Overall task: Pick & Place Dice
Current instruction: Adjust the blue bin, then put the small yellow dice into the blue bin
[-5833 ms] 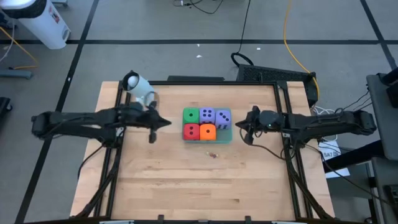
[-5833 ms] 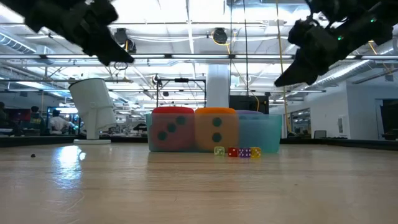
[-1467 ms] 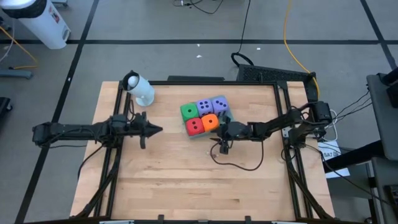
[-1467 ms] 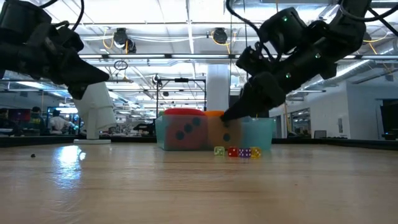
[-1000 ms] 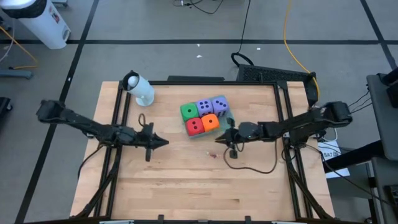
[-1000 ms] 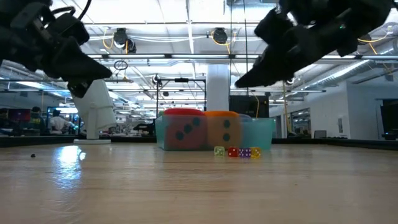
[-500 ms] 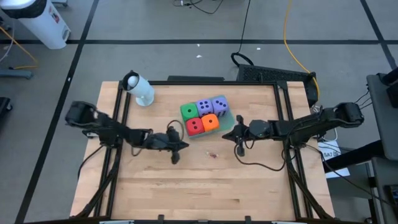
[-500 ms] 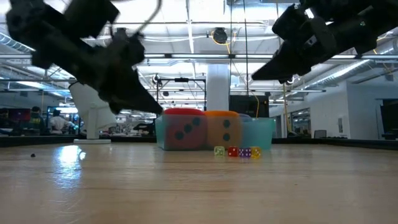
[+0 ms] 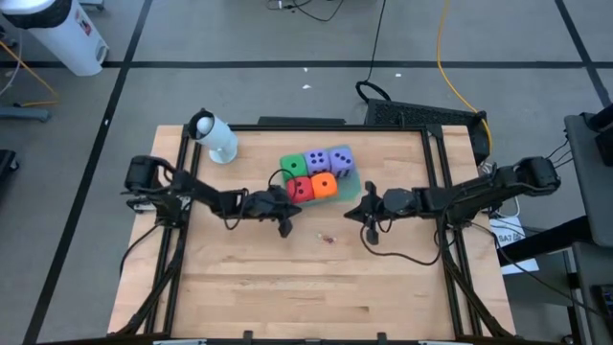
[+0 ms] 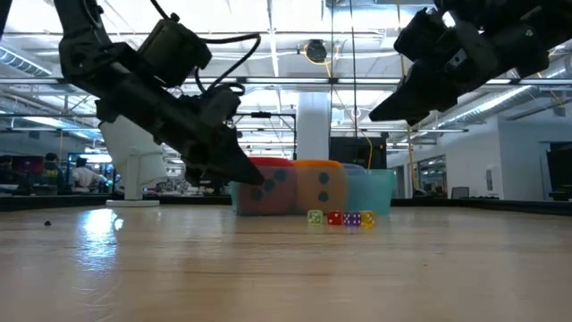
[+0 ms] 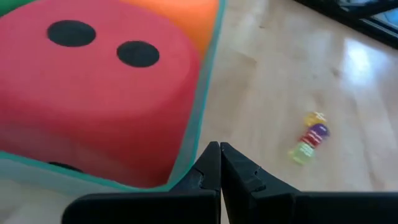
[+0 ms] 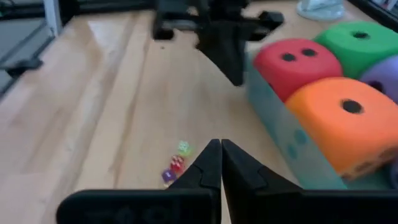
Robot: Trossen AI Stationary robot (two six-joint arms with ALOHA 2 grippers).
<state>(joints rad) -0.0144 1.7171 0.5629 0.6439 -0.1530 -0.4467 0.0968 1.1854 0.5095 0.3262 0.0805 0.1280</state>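
Left gripper (image 9: 284,228), closed and empty, beside red die (image 9: 299,192) at teal tray (image 9: 352,196) corner; right gripper (image 9: 369,228), closed, empty, farther off.

Red die (image 11: 93,93) with black pips, beside an orange die (image 12: 339,118), a green die (image 12: 364,37) and two purple dice (image 9: 328,160), in a teal tray (image 12: 280,134); pale wood tabletop (image 9: 287,278).

Five big dice (image 9: 317,174) in one tray (image 9: 351,192), four tiny dice (image 12: 176,163), one white cylinder (image 9: 218,141), two grippers.
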